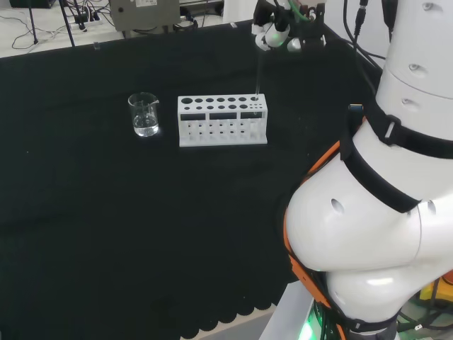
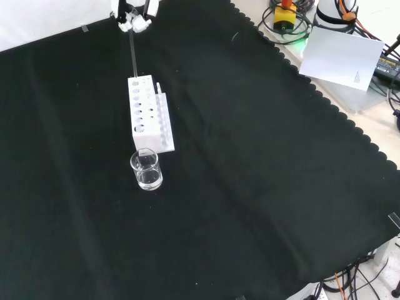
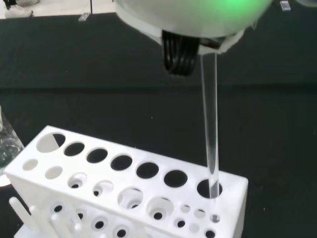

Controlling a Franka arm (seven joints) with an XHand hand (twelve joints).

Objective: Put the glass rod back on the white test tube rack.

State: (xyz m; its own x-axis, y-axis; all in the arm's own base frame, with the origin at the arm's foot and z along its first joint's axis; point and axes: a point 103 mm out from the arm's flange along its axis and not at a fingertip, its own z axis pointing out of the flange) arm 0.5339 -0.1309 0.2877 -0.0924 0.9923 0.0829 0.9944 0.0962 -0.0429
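Observation:
The white test tube rack stands on the black cloth. A clear glass rod hangs upright from the hand above the rack, fingers curled on its upper end. In the wrist view the rod's lower tip sits inside the end hole of the rack's back row. In the head view that hole is at the rack's right end; in the front view it is at the rack's far end.
A small glass beaker with a little clear liquid stands left of the rack in the head view, nearer than it in the front view. The arm's white links rise at the head view's right. The cloth's scalloped edge runs along the front view's right.

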